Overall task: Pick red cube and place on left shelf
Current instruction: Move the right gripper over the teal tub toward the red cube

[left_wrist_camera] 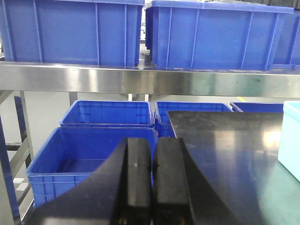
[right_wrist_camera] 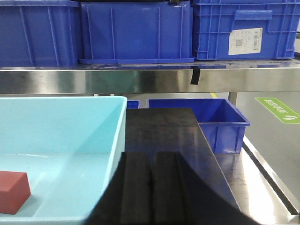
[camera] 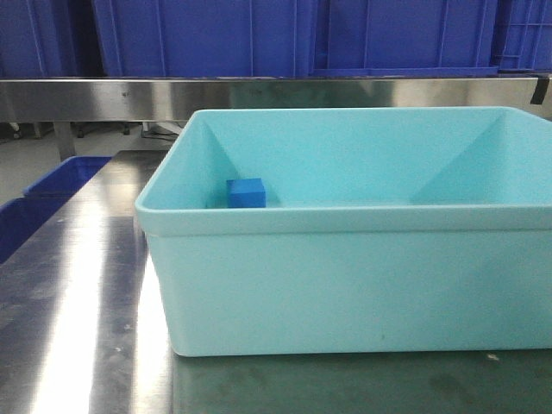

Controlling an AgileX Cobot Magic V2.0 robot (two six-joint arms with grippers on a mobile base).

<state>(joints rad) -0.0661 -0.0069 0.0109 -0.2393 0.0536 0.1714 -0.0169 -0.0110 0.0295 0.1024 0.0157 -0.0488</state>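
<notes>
The red cube (right_wrist_camera: 13, 190) lies on the floor of the light turquoise tub (right_wrist_camera: 119, 136), at the bottom left of the right wrist view. It does not show in the front view, where the tub's front wall (camera: 345, 285) blocks the tub floor. My right gripper (right_wrist_camera: 151, 154) is shut and empty, above the tub's right rim and well right of the cube. My left gripper (left_wrist_camera: 153, 140) is shut and empty, over the table's left edge, left of the tub (left_wrist_camera: 291, 136). The steel shelf (left_wrist_camera: 117, 79) runs across the back. Neither gripper shows in the front view.
A blue cube (camera: 246, 193) sits in the tub's back left corner. Blue crates (left_wrist_camera: 93, 33) stand on the shelf. More blue crates (left_wrist_camera: 89, 154) sit on the floor left of the dark steel table (left_wrist_camera: 225, 150), and one (right_wrist_camera: 220, 122) at its right.
</notes>
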